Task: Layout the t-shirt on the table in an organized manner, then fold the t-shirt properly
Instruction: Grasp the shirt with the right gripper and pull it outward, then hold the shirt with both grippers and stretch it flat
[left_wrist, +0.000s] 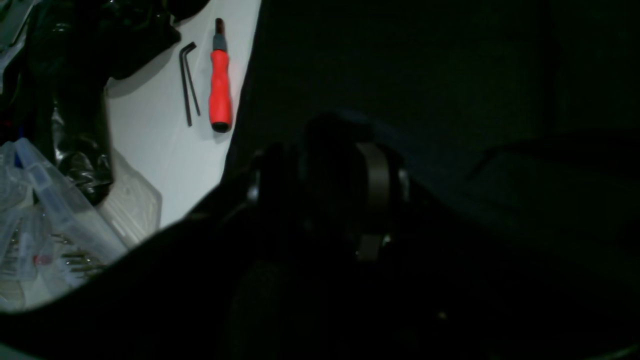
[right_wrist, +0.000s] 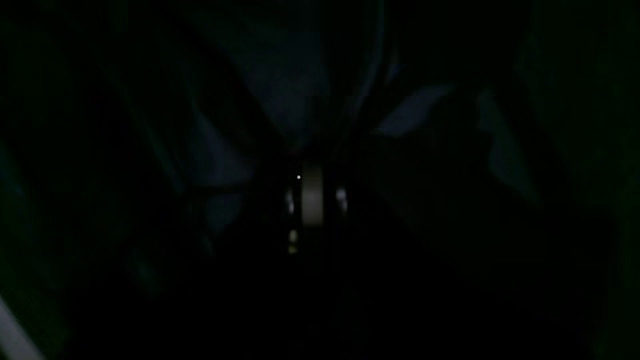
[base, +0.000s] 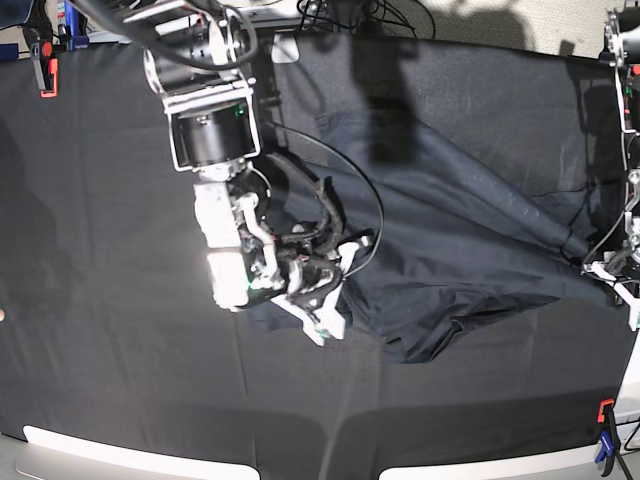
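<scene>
The dark slate-blue t-shirt (base: 450, 240) lies crumpled and partly spread on the right half of the black-clothed table (base: 120, 300). My right gripper (base: 326, 322) is down at the shirt's left edge. In the right wrist view its jaws (right_wrist: 312, 200) are together, and dark folds of the t-shirt (right_wrist: 410, 112) radiate from them. My left gripper (left_wrist: 345, 200) hangs over dark cloth at the table's right edge. One pale finger pad (left_wrist: 377, 185) shows, but the view is too dark to read the gap. In the base view only part of that arm (base: 625, 270) shows, beside the shirt's right corner.
Beyond the table edge, a red-handled screwdriver (left_wrist: 220, 90) and two hex keys (left_wrist: 187, 82) lie on a white surface, with clear plastic bags (left_wrist: 50, 220) nearby. A red clamp (base: 45, 70) grips the back-left edge. Another clamp (base: 605, 445) sits at the front right.
</scene>
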